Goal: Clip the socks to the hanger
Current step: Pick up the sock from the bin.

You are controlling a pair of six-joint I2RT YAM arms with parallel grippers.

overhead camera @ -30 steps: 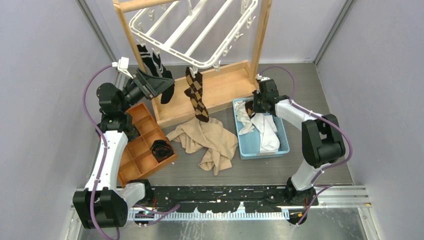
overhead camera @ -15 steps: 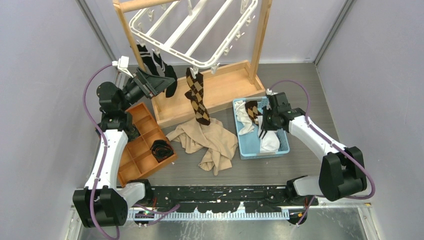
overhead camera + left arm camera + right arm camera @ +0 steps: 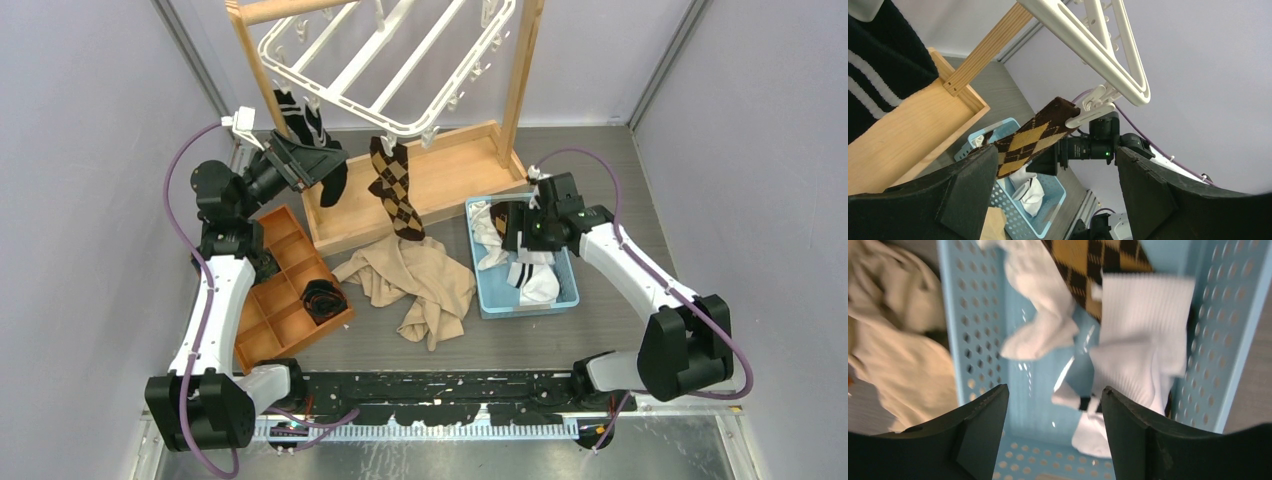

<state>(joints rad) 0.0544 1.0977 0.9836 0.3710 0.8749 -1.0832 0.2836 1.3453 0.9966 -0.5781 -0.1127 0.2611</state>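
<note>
Fetching the next sock: right jaws wide, empty, over the light-blue plastic basket (image 3: 973,330) at 3 o'clock holding a white black-banded sock (image 3: 1143,330); left jaws open, empty, by the white plastic clip hanger (image 3: 1088,47) at 12 o'clock. Next: descend, pinch its cuff

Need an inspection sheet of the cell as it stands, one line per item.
Surface: grey table, no spills seen.
Job's things: hanger on wooden stand; black socks and argyle sock hang from its clips; white socks and second argyle sock in blue basket.
Clutter: beige cloth on table; orange tray, dark roll in one compartment.
Grippers: left gripper open, empty, beside black socks; right gripper open, empty, over basket.
Cables: purple cables loop off both arms, no snag seen.
Surroundings: lilac walls on three sides.
</note>
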